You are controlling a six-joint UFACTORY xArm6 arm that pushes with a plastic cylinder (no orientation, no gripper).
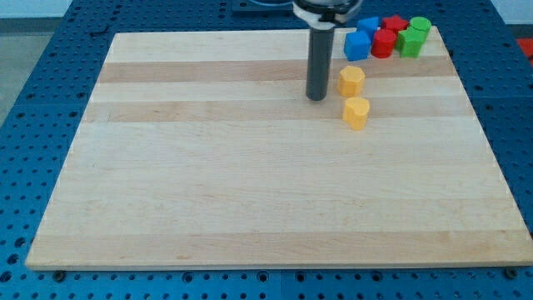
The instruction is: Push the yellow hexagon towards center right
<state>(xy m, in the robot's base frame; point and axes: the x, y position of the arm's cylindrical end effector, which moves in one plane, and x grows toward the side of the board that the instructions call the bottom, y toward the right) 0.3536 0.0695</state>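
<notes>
Two yellow blocks lie right of the board's top middle. The upper one [351,81] looks like the yellow hexagon. The lower one [356,112] is a yellow heart-like block just below it. My tip [316,97] rests on the board just left of the upper yellow block, a small gap between them, and up-left of the lower one.
A cluster sits at the wooden board's [250,192] top right corner: two blue blocks [356,45] [369,26], two red blocks [384,42] [395,24], two green blocks [410,41] [420,27]. The board lies on a blue perforated table [42,67].
</notes>
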